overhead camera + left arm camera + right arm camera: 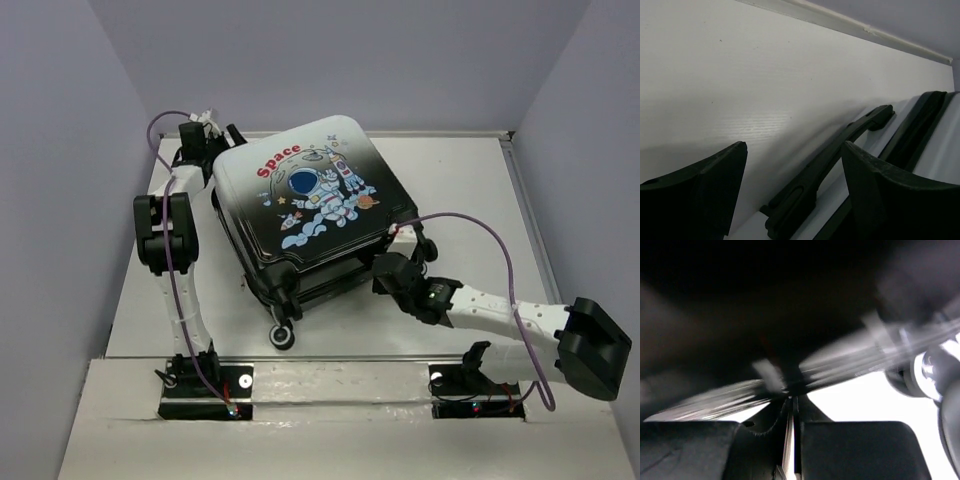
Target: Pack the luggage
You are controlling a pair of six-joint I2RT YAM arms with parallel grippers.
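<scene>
The luggage (pixel 310 200) lies flat mid-table with its astronaut and red "Space" print facing up and its lid down on the lower shell. My left gripper (pixel 222 140) is at its far left corner. In the left wrist view this gripper (pixel 795 150) is open, and the black carry handle (pixel 830 165) runs between its fingers without touching them. My right gripper (pixel 385 272) is at the near right side of the luggage. In the right wrist view it (pixel 792 440) is shut, tips against the dark blurred edge of the luggage (pixel 765 315). Whether anything thin is pinched there is not clear.
A small wheel (pixel 283 337) sticks out at the near corner of the suitcase, and another wheel (pixel 930 375) shows beside my right gripper. Grey walls close in the white table (pixel 470 200) at the back and on both sides. Purple cables loop along both arms.
</scene>
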